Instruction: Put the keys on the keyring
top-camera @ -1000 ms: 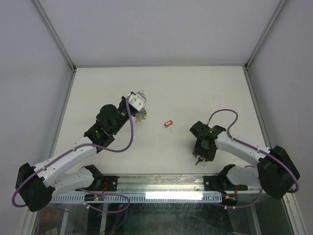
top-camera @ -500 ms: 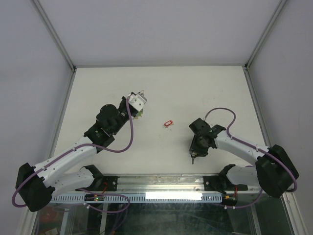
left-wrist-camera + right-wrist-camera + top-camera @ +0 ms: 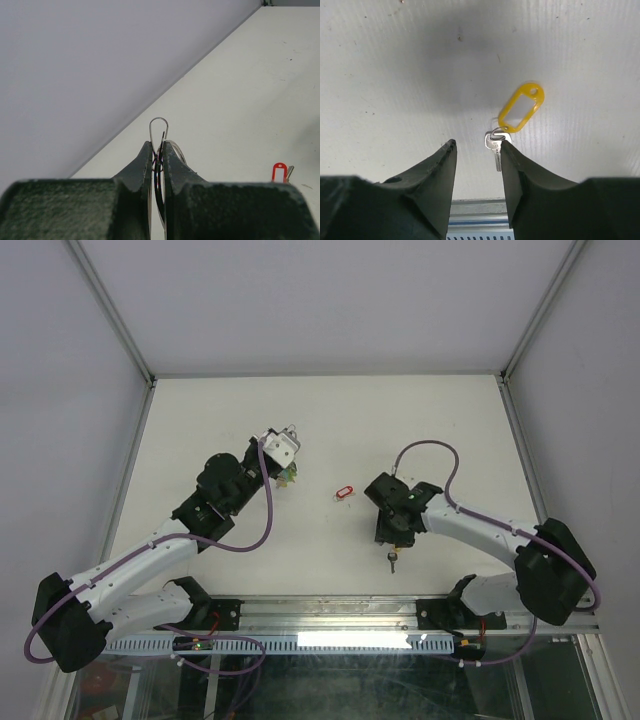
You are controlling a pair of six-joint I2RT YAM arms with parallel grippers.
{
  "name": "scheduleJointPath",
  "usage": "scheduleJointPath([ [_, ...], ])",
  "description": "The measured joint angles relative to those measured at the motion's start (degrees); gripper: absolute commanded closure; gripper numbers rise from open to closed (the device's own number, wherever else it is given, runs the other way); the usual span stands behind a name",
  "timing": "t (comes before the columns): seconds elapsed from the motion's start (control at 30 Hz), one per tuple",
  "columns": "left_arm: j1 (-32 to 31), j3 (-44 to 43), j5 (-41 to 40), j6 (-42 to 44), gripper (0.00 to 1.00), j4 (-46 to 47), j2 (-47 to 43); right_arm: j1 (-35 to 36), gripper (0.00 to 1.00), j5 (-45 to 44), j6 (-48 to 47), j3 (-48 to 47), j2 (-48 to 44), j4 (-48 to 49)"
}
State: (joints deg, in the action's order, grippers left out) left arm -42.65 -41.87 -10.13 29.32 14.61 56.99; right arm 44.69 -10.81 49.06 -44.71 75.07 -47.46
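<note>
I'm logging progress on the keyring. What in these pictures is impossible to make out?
- Top view: the keys by the left gripper are too small to count.
- Left wrist view: the shut fingers hide the lower keyring; what hangs on it is unseen.
- Left wrist view: the red-tagged key is partly hidden behind the gripper body.
- Right wrist view: whether the yellow-tagged key touches the right gripper is unclear.

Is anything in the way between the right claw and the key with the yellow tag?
No, nothing I can see. The right claw hangs open over the yellow-tagged key. The key lies flat on the table, close to one fingertip, with only open space between claw and key.
</note>
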Motion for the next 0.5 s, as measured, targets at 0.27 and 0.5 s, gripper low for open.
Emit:
scheduleJointPath([
  [0.27, 0.00, 0.00, 0.04, 0.00, 1.00, 0.00, 0.00, 2.45, 0.61, -2.73, -0.11, -2.64, 6.45, -4.24],
  [0.5, 0.00, 0.00, 0.20, 0.00, 1.00, 0.00, 0.00, 2.71, 0.61, -3.74, -0.11, -2.64, 7.63, -5.73],
])
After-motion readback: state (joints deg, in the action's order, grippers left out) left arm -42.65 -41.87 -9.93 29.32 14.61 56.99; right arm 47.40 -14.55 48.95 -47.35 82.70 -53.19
